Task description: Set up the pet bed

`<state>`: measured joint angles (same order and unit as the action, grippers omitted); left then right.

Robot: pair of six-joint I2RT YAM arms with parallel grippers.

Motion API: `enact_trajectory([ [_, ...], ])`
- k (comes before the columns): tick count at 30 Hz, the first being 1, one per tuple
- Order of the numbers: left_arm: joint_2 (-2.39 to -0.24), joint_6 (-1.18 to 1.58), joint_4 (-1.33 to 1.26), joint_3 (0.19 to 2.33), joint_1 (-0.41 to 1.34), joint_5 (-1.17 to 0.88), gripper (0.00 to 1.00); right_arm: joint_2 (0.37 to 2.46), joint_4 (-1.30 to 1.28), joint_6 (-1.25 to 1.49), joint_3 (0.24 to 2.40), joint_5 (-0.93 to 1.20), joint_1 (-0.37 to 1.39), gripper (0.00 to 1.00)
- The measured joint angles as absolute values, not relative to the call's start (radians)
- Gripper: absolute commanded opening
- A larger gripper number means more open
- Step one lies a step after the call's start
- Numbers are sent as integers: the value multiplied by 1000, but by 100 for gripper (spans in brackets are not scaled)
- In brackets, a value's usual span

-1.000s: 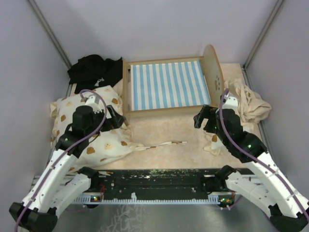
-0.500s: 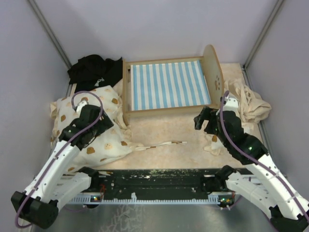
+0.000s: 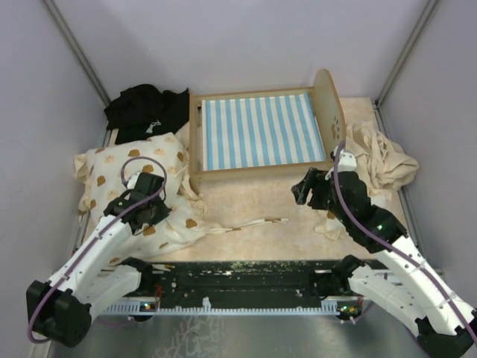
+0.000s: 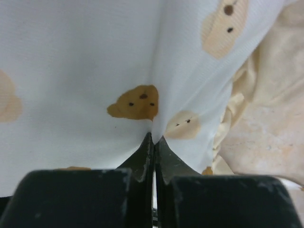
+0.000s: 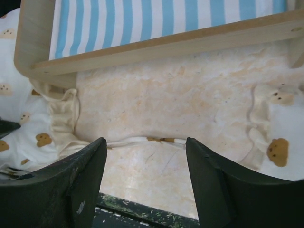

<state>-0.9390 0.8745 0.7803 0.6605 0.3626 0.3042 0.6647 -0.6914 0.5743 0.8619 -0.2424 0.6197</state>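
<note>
At far left, one black cloth lies bunched in the back corner. In front of it is one cream frilled cushion with brown bear-face prints. The left gripper is down on it, its jaws closed tight, pinching a fold of the cushion fabric.

At centre back stands the pet bed, a light-wood frame. It holds one blue-and-white striped mattress, lying flat. Its rounded headboard is at the right end.

The right gripper hovers over bare table in front of the bed, jaws wide, holding nothing. A second, smaller frilled printed piece lies beside it. One beige cloth is crumpled at far right.
</note>
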Motion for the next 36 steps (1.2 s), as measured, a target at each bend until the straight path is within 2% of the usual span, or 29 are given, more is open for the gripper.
enact_trajectory([
  [5,-867,881,762,706,362,231,0,720,-587,656,818,-160,632,63],
  [8,-802,900,727,728,362,181,0,768,-475,743,777,-158,703,65],
  [13,-760,945,714,746,362,120,0,829,-218,973,642,-303,952,68],
  [19,-759,985,714,746,362,53,0,1021,100,1085,550,-439,1137,69],
  [26,-754,1017,709,746,362,8,0,1234,364,1184,550,-452,1167,70],
  [32,-727,1042,687,728,362,-25,0,1358,434,1261,579,-426,1170,70],
  [34,-723,1048,682,720,362,-33,0,1398,434,1286,612,-411,1171,67],
  [35,-722,1051,680,717,362,-36,0,1416,436,1296,628,-405,1172,63],
  [36,-722,1052,678,715,362,-39,0,1430,441,1303,640,-399,1175,51],
])
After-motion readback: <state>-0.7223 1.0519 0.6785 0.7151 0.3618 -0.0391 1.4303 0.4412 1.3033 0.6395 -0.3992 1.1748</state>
